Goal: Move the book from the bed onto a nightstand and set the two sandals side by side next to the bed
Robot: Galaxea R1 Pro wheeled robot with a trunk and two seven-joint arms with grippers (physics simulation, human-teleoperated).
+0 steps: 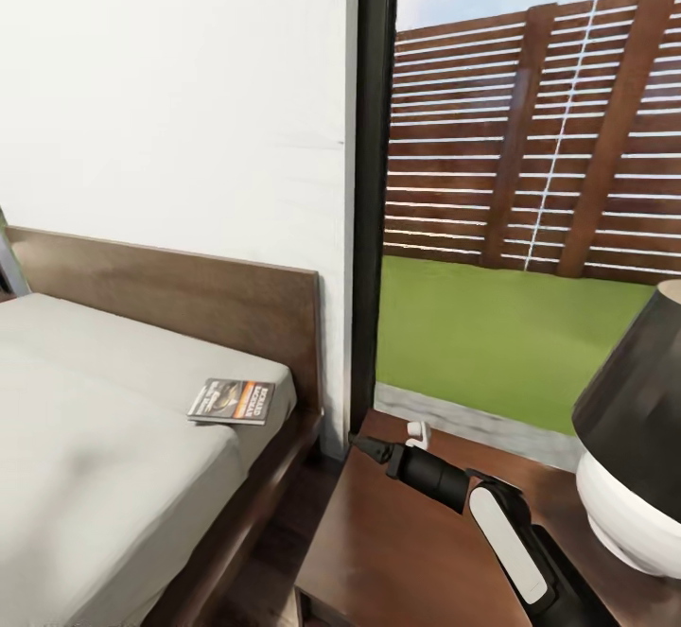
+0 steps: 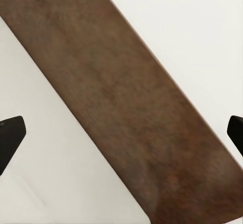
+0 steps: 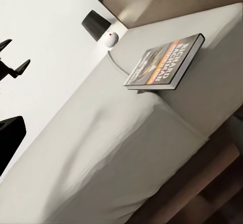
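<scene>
- The bed (image 1: pixel 104 438) takes up the left of the head view, its headboard (image 1: pixel 189 291) flat against the white wall (image 1: pixel 170 88). The grey mattress (image 1: pixel 85 419) lies bare but for one thing, so a reach across it meets nothing else.
- The window (image 1: pixel 530 182) stands just right of the headboard, with fence and grass beyond; its black frame rises between the bed and the nightstand.
- The nightstand (image 1: pixel 397 532) sits just beside the bed's head corner, low and flat-topped. Its near half is free, which suits it as the drop spot; a lamp (image 1: pixel 634 438) holds its right side.
- The right arm (image 1: pixel 473 504) stretches over the nightstand top toward the bed, likely so the wrist camera faces the book.
- The book (image 1: pixel 233 401) lies flat, cover up, at the mattress corner near the headboard and the bedside edge, close to the nightstand. The right wrist view shows it (image 3: pixel 164 62) with its page edge overhanging a fold of mattress, a lip that should help a pinch.
- The right gripper (image 1: pixel 364 443) is small and dark at the arm's end, short of the bed; how its jaws stand I cannot tell.
- The left gripper (image 2: pixel 121 133) looks along the headboard, its jaws spread wide with nothing between.
</scene>
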